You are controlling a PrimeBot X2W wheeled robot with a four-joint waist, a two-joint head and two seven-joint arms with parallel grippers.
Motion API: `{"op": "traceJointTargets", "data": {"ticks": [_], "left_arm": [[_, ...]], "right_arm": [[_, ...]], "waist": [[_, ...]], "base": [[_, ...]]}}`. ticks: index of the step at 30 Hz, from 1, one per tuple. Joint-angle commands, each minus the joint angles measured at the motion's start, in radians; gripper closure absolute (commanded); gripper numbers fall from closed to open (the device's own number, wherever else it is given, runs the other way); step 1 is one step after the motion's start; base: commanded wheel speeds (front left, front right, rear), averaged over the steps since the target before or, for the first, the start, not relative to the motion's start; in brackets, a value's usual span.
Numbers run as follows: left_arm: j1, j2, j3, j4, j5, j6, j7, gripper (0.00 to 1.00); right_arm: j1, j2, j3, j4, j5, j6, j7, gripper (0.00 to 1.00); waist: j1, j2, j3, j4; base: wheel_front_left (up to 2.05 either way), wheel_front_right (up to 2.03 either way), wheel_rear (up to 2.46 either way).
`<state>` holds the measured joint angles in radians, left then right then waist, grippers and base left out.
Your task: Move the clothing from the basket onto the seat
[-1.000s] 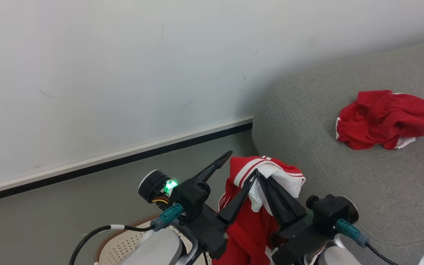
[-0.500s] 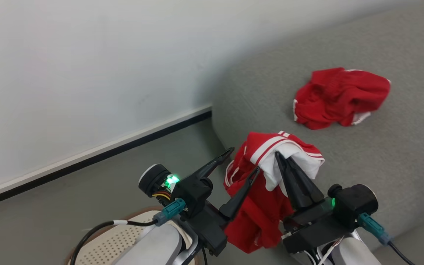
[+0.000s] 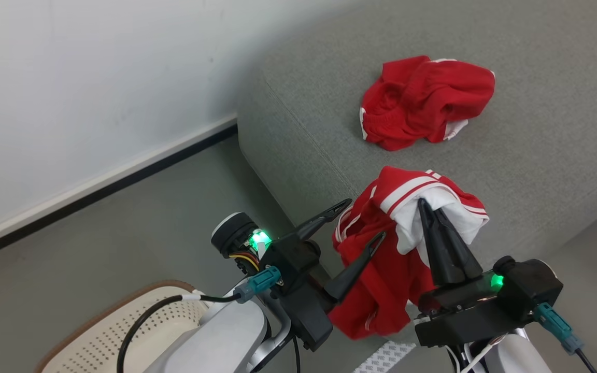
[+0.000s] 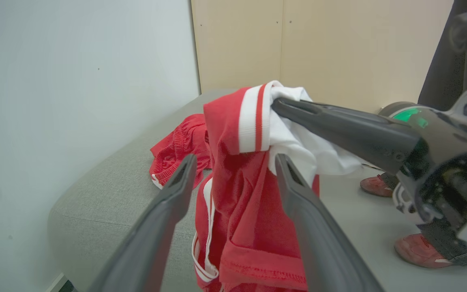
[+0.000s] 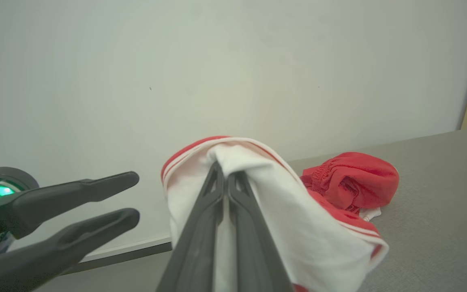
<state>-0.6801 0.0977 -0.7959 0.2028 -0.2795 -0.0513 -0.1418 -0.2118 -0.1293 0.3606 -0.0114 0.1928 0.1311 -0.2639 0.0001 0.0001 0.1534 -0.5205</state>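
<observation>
Striped red garment (image 3: pixel 381 280) hangs at grey seat's (image 3: pixel 537 155) edge; crumpled garment (image 3: pixel 425 101) lies on it.

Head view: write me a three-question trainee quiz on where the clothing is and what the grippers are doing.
1. True or false: the right gripper is shut on the hanging red garment.
2. Fill in: the left gripper has its jaws ____.
3. The crumpled red garment lies: A held by the left gripper, B on the seat, C held by the right gripper.
Key: 1 true; 2 open; 3 B.
</observation>
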Motion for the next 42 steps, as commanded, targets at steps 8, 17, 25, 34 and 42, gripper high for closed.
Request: {"op": "traceJointTargets", "data": {"ticks": [8, 17, 25, 34, 42], "left_arm": [[-0.045, -0.01, -0.035, 0.032, 0.005, -0.015, 0.0, 0.0], [-0.088, 0.007, -0.061, 0.001, 0.035, -0.014, 0.051, 0.0], [-0.184, 0.02, -0.115, -0.081, 0.078, -0.042, 0.144, 0.0], [-0.298, 0.026, -0.142, -0.124, 0.099, -0.058, 0.199, 0.0], [-0.326, 0.048, -0.148, -0.146, 0.11, -0.057, 0.219, 0.0]], "right_arm": [[0.005, 0.037, -0.082, -0.06, -0.027, -0.001, -0.001, 1.0], [-0.139, 0.051, -0.198, -0.098, -0.028, -0.001, -0.001, 1.0], [-0.424, -0.04, -0.434, -0.157, -0.015, -0.001, -0.001, 1.0], [-0.774, -0.251, -0.618, -0.035, 0.07, -0.001, -0.001, 1.0], [-1.017, -0.434, -0.642, 0.128, 0.1, -0.001, -0.001, 1.0]], "waist": [[-0.0001, -0.0001, 0.08, -0.03], [-0.0001, -0.0001, 0.212, -0.031], [-0.0001, -0.0001, 0.422, 0.029], [-0.0001, -0.0001, 0.59, 0.091], [-0.0001, -0.0001, 0.663, 0.111]], "base": [[0.0, 0.0, 0.0], [0.0, 0.0, 0.0], [0.0, 0.0, 0.0], [0.0, 0.0, 0.0], [0.0, 0.0, 0.0]]}}
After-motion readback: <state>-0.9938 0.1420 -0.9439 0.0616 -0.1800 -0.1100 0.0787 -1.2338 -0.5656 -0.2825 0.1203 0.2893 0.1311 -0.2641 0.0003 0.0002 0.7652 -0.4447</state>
